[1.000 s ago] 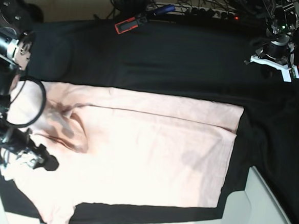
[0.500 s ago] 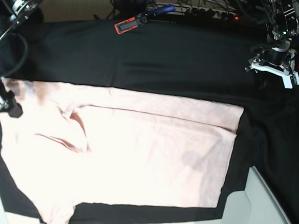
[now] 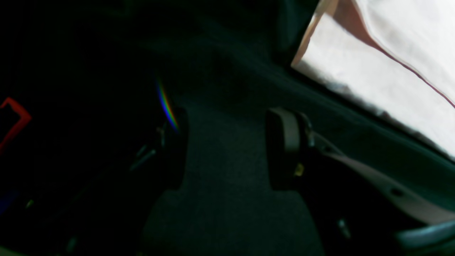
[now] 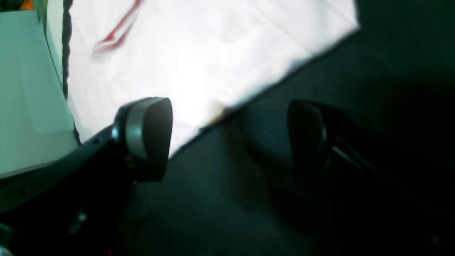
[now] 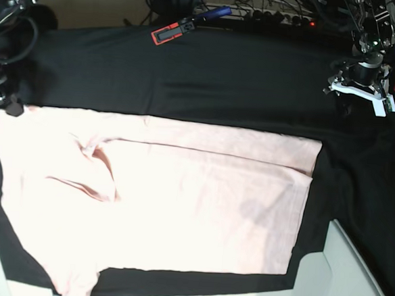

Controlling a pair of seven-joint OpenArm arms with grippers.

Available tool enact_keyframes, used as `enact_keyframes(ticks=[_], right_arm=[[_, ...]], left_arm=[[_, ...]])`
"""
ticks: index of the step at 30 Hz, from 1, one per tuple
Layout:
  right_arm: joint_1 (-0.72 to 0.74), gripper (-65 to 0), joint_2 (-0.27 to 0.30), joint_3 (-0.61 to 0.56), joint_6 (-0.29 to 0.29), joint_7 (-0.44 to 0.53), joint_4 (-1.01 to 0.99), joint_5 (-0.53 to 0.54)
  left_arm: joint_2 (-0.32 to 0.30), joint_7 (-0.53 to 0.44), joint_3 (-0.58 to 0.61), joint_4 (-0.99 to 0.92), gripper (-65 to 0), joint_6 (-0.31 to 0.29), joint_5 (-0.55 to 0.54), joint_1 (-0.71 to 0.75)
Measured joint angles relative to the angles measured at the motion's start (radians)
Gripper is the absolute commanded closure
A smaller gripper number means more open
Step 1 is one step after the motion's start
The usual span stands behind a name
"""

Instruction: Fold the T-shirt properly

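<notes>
The left gripper (image 3: 227,147) is hanging with its jaws apart over the black table cloth (image 3: 227,199), gripping nothing; the T-shirt (image 3: 384,71) is showing only at the far right. In the right wrist view, the right gripper (image 4: 231,137) is standing wide and empty, straddling the shirt's edge. The base view alone is showing the whole pale pink shirt partly folded, and a red-and-black clamp (image 5: 173,31) lying at the far edge.
</notes>
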Motion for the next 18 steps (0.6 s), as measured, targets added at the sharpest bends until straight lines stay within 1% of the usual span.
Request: enact_keyframes(ticks=[1, 5, 11, 13, 18], right_arm=[[-0.002, -48.3, 0.006, 0.000, 0.012, 0.025, -0.027, 0.013], [0.003, -48.5, 0.015, -0.003, 0.019, 0.106, -0.092, 0.031], [0.045, -48.5, 0.060, -0.003, 0.027, 0.165, -0.205, 0.036], [0.061, -48.5, 0.066, -0.004, 0.026, 0.185, -0.235, 0.037], [0.087, -48.3, 0.066, -0.005, 0.018, 0.190, -0.251, 0.029]], left_arm=[[0.000, 0.000, 0.000, 0.000, -35.1, 0.000, 0.000, 0.000], [0.000, 0.000, -0.002, -0.002, -35.1, 0.000, 0.000, 0.001], [0.000, 0.000, -0.006, -0.002, -35.1, 0.000, 0.000, 0.002], [0.000, 0.000, -0.006, -0.002, -35.1, 0.000, 0.001, 0.003], [0.000, 0.000, -0.006, -0.002, -35.1, 0.000, 0.000, 0.002]])
